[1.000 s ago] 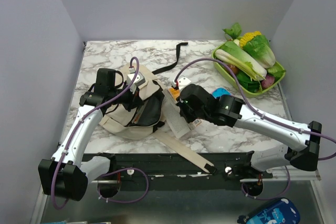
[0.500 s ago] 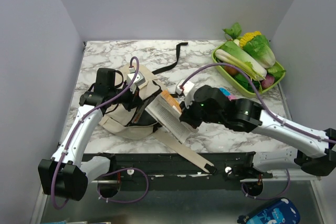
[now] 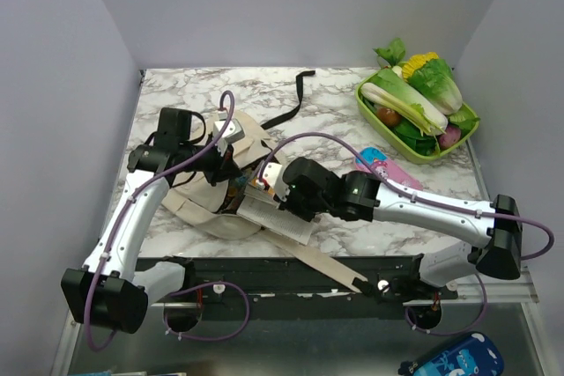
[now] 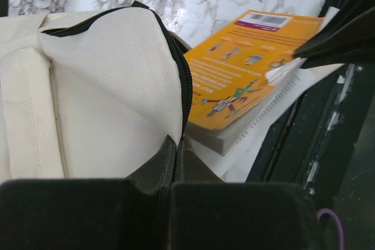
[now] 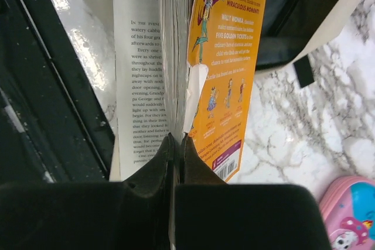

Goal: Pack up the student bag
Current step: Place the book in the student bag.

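- Student bag (image 3: 196,209) lies on the marble counter (image 3: 176,94), left of centre, its mouth facing the right arm.
- Left gripper (image 4: 176,144) is clenched on the bag's zip edge, holding the mouth lifted.
- Right gripper (image 5: 176,140) grasps an orange paperback book (image 4: 240,80) by its edge.
- Change noted: within the last second the book has travelled from beside the bag to its mouth.
- Assessment: insertion is under way. The book is not yet inside, and its splayed loose pages may snag.
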